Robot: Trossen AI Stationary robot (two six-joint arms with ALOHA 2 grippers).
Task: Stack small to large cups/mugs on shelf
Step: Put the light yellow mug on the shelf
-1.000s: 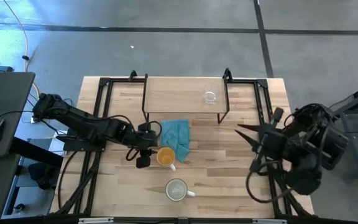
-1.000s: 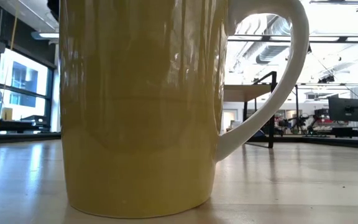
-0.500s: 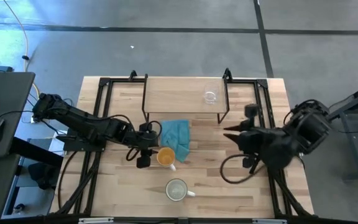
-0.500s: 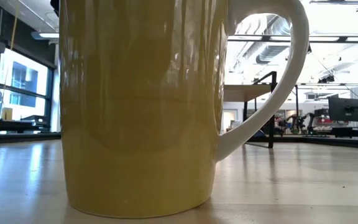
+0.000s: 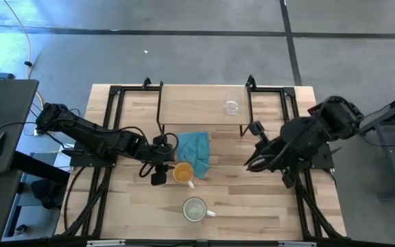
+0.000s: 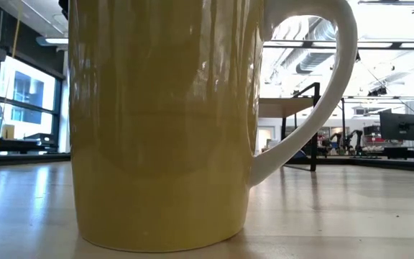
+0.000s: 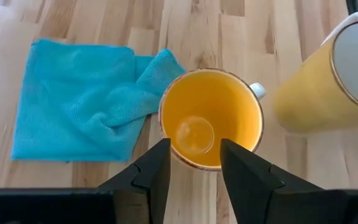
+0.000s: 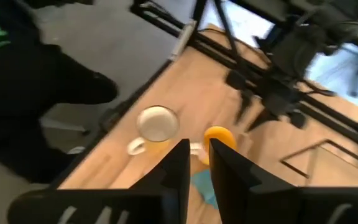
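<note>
The orange mug stands upright on the table, its pale handle toward the near edge. My left gripper is open beside it on its left. In the left wrist view its fingertips stand on either side of the mug's near rim. The cream mug stands nearer the table's near edge and fills the low view. The clear glass cup stands on the right part of the shelf. My right gripper hovers right of the mugs, open by a narrow gap.
A teal cloth lies crumpled on the table between the shelf and the orange mug, touching the mug's far side. Black frame rails run along the table's left and right sides. Bare wood lies between the mugs and the right arm.
My right arm has swung in from the table's right edge toward the middle, turning as it went, and its gripper now points toward the mugs. The left arm and all three cups have kept still.
</note>
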